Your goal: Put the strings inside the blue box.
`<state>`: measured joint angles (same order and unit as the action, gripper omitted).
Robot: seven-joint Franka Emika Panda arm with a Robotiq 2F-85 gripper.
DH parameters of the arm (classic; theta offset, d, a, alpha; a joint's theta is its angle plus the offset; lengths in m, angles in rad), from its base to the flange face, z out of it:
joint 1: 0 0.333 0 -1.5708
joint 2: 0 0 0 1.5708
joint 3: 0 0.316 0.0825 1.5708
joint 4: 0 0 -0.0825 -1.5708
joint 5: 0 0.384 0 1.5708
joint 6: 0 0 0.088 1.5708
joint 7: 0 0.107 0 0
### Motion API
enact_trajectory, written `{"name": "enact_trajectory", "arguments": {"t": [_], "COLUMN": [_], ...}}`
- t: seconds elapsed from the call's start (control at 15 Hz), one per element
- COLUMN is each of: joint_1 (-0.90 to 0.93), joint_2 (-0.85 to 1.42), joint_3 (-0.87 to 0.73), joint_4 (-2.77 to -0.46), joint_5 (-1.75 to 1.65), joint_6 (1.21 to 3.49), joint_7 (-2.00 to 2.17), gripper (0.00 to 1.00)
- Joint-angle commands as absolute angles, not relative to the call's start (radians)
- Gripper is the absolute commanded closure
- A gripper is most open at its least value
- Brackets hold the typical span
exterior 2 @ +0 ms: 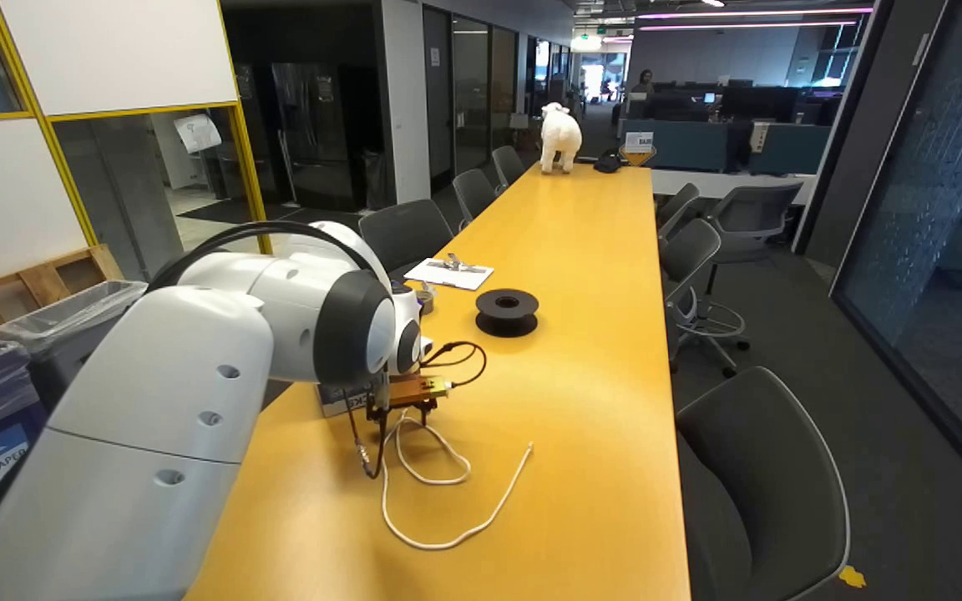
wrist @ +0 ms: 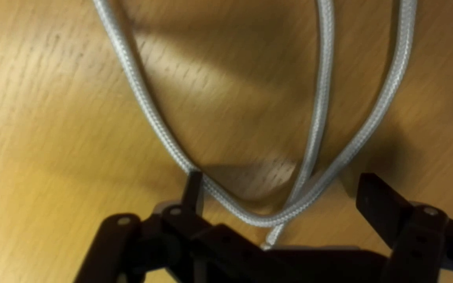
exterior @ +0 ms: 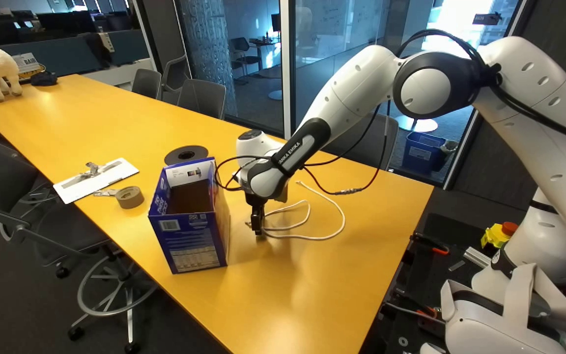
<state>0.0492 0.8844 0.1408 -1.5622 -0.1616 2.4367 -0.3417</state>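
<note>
Gripper (wrist: 281, 181) low at table (exterior: 283, 295), fingertips apart, nothing clamped — strings (wrist: 264, 221) lie on tabletop, crossing between fingers. One fingertip overlaps strand, so closing may push it aside or catch too little; trailing loops could snag on box rim. Blue box (exterior: 192, 243) upright, mouth up, near table edge — sideways bump might topple it. Black spool (exterior 2: 507, 315) near; more open room on side away from box.
</note>
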Motion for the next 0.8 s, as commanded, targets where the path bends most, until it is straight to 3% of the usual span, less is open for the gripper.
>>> {"name": "enact_trajectory", "arguments": {"t": [0.0, 0.47, 0.53, 0.6, 0.73], "joint_1": [0.076, 0.094, 0.095, 0.095, 0.096], "joint_2": [0.885, 0.882, 0.883, 0.883, 0.883], "joint_3": [0.114, 0.097, 0.095, 0.095, 0.093], "joint_4": [-1.572, -1.572, -1.57, -1.569, -1.567], "joint_5": [-0.172, -0.178, -0.178, -0.178, -0.177], "joint_6": [2.476, 2.459, 2.453, 2.449, 2.435], "joint_7": [-0.305, -0.278, -0.276, -0.276, -0.27], "gripper": [0.0, 0.0, 0.06, 0.26, 0.31]}}
